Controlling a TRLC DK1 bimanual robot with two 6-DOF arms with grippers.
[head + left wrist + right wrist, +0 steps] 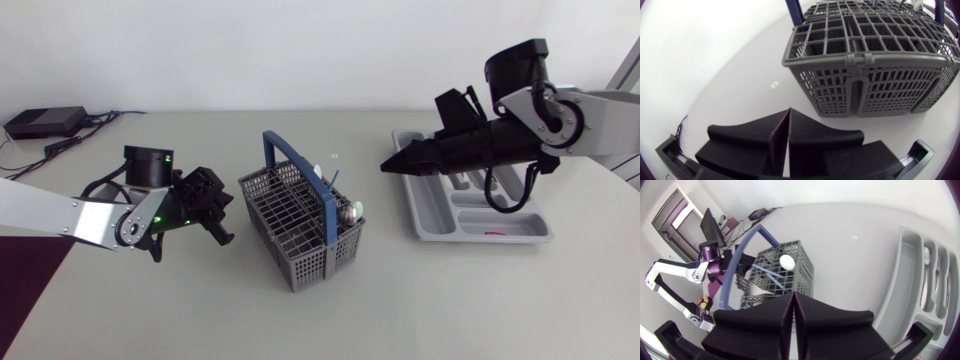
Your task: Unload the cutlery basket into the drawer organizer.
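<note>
The right gripper (pixel 792 300) is hovering above the table (pixel 200 300) with its wedge fingers pressed together and holding nothing. Its tip is pointing at the cutlery basket (pixel 802 277), while the drawer organizer (pixel 907 275) is lying just beside and behind it. Judging by that pose, the step in hand is reaching for the next piece, so the fingers are going to need to part before the tip goes down among the cells.

Just ahead, a spoon (pixel 786 261) is standing in the basket with its pale bowl up, leaning toward the corner nearest the organizer, and two thin blue-handled pieces (pixel 767 277) are crossing beside it. The spoon is looking like the easiest pick, since it is sticking up clear of the grid. A good grasp is probably one on the neck under the bowl, coming straight down, with the fingers set across the stem rather than along it.

The basket's tall blue handle (pixel 737 260) is arching over the middle — the approach is best kept to the organizer side of it, and the lift vertical until the spoon clears the rim.

Farther off, the left gripper (pixel 215 212) is sitting low near the basket's far side, fingers together and empty — close enough to brace the basket if it starts to tip.
</note>
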